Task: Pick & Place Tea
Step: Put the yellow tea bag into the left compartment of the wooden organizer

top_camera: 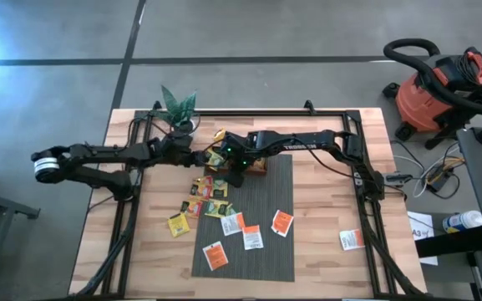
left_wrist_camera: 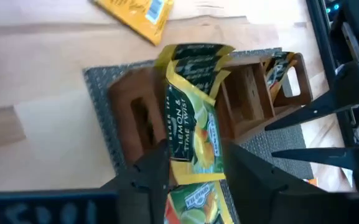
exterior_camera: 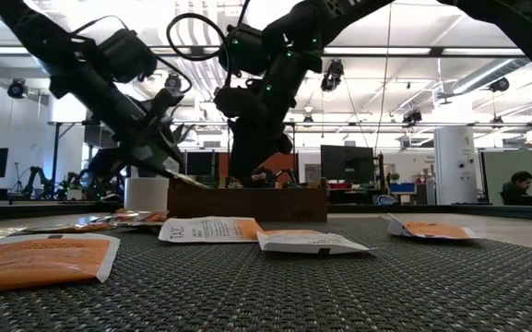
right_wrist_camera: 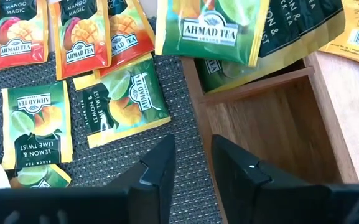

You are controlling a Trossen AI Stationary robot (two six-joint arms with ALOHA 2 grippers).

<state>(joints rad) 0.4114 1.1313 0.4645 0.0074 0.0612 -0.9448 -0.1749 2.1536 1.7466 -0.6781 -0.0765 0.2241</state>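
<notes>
Wooden table [top_camera: 324, 242] bearing a grey mat [top_camera: 261, 251] and, at its far edge, a wooden tray [right_wrist_camera: 272, 130]. Left gripper [left_wrist_camera: 195, 165] is closing on a lemon-lime sachet [left_wrist_camera: 191, 134] over the tray; right gripper [right_wrist_camera: 191, 163], fingers slightly parted, holds nothing. Loose sachets [top_camera: 224, 226] lie scattered on the mat.

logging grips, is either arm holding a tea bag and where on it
Not yet; the left gripper is closing on a green lemon tea bag near one short end, over the wooden tray. The right gripper holds nothing.

Green and yellow tea sachets [right_wrist_camera: 129, 99], red and orange mango ones [right_wrist_camera: 79, 34], white ones with orange [top_camera: 281, 222], brown wooden tray [right_wrist_camera: 272, 124], grey woven mat [top_camera: 261, 259], red vacuum [top_camera: 428, 96]
</notes>
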